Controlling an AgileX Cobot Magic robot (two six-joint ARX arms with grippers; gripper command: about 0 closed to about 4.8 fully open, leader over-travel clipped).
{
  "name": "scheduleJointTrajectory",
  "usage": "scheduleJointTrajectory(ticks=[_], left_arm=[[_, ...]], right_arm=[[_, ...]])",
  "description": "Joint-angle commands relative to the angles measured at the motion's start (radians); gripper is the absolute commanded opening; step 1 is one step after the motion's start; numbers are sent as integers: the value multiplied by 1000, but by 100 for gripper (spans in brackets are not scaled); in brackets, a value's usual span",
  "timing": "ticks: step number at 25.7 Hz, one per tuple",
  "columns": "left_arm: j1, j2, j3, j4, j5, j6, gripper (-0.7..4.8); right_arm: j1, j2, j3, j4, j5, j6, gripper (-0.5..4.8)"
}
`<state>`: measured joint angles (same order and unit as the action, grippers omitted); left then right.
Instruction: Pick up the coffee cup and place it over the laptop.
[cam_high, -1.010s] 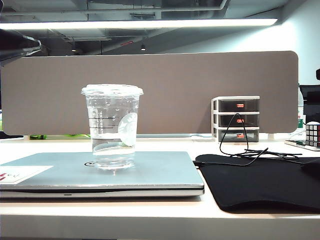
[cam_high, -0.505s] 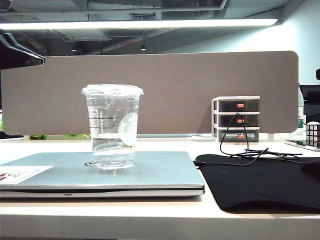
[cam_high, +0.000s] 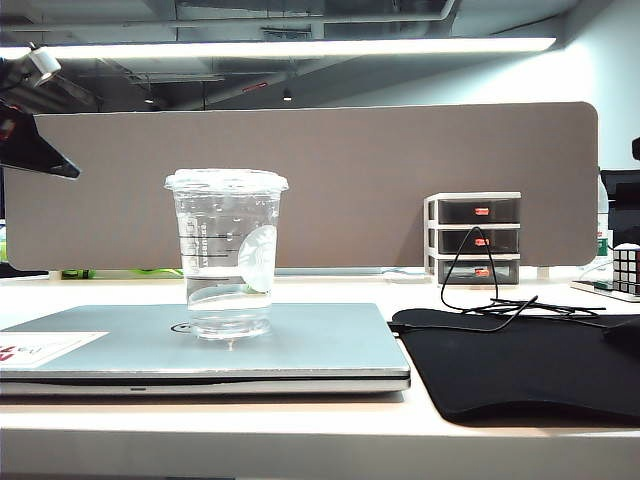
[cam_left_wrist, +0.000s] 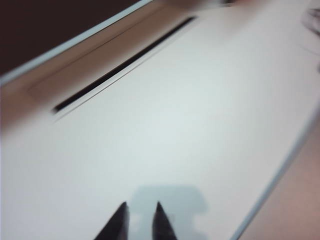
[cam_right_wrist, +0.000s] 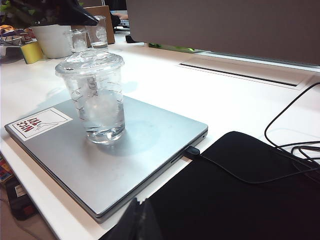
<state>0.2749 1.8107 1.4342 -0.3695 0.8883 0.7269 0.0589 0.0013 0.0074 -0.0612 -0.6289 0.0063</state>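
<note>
So the left gripper (cam_left_wrist: 139, 220) was up in the air over bare white worktop (cam_left_wrist: 190, 115), fingers nearly together with just a thin gap between the 2 dark tips, and nothing between them. Its shadow sat on the worktop right under the tips. That wrist shot was blurry, so not much else to read there besides a long dark slot (cam_left_wrist: 120, 67) in the worktop out toward 11 o'clock from the tips. In the exterior view you could only catch a dark bit of that arm (cam_high: 30, 140) way out at 9 to 10 o'clock, well apart from the cup.

The right gripper (cam_right_wrist: 141, 220) was held level in the air, short of the near edge of the black mat (cam_right_wrist: 240, 195), fingers pressed together, holding nothing.

The coffee cup (cam_high: 227, 255) stood upright on the closed laptop (cam_high: 320, 345), lid on, with a bit of clear liquid in the bottom, logo facing right-ish. In the exterior view it sat left of center on the laptop lid, and the white sticker (cam_high: 45, 347) was at the laptop's 9 o'clock corner. The black mat (cam_high: 520, 365) lay just beside the laptop at 3 o'clock with a black cable (cam_high: 480, 295) looped on it. Behind that, at about 2 to 3 o'clock from the cup, a little 3-drawer unit (cam_high: 472, 238) stood against the brown divider (cam_high: 400, 170), and a Rubik's cube (cam_high: 626, 268) sat at the far right edge.
</note>
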Motion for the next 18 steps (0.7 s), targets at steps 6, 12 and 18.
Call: scheduleJointTrajectory(ticks=[6, 12, 18], left_arm=[[3, -222, -37, -79, -84, -407, 61], [3, -504, -285, -108, -84, -474, 61], [0, -819, -516, -108, -124, -535, 61]], right_arm=[[0, -1, -5, 11, 1, 0, -5], [0, -1, -5, 12, 1, 0, -5], [0, -1, -5, 11, 1, 0, -5]])
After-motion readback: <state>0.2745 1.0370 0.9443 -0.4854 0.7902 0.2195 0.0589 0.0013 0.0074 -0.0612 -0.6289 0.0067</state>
